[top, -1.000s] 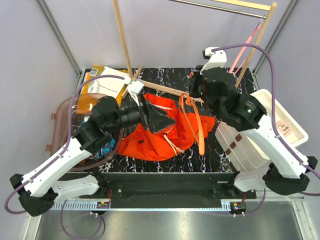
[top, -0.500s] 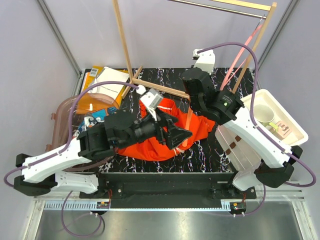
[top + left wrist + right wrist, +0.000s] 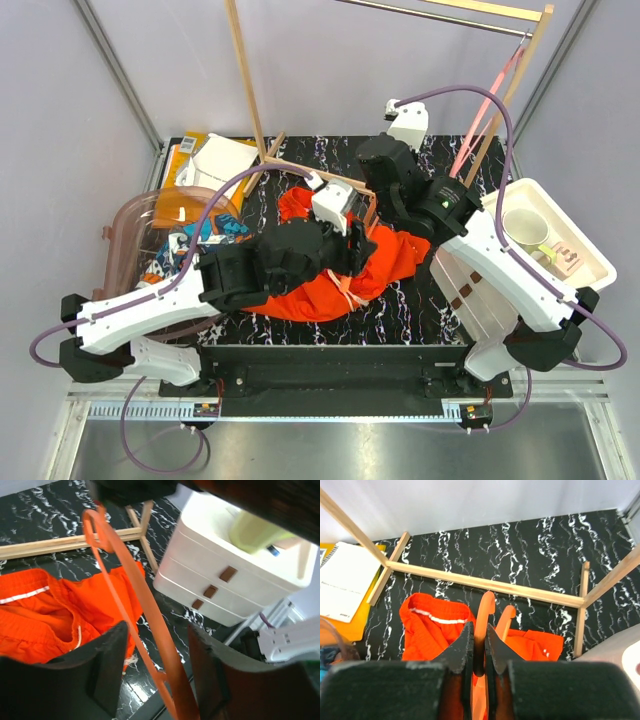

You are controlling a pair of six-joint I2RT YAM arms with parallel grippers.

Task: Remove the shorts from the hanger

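Bright orange shorts (image 3: 320, 285) with a white drawstring lie crumpled on the black marble table (image 3: 420, 300). My right gripper (image 3: 480, 630) is shut on the hook of an orange plastic hanger (image 3: 487, 602), holding it upright above the shorts (image 3: 432, 627). My left gripper (image 3: 156, 645) straddles a sloping arm of the hanger (image 3: 127, 575), open, with a gap on each side. In the top view it (image 3: 360, 245) sits just below the right gripper (image 3: 373, 198). Blue patterned shorts (image 3: 205, 232) lie in the pink tub.
A wooden rack frame (image 3: 300, 170) crosses the back of the table. White drawers (image 3: 225, 570) holding a green cup (image 3: 525, 228) stand at the right. A clear pink tub (image 3: 130, 225) and papers (image 3: 215, 160) lie at the left.
My left arm swung right across the shorts, and its jaws have narrowed around the hanger's arm. The right gripper drew the hanger slightly left and down.
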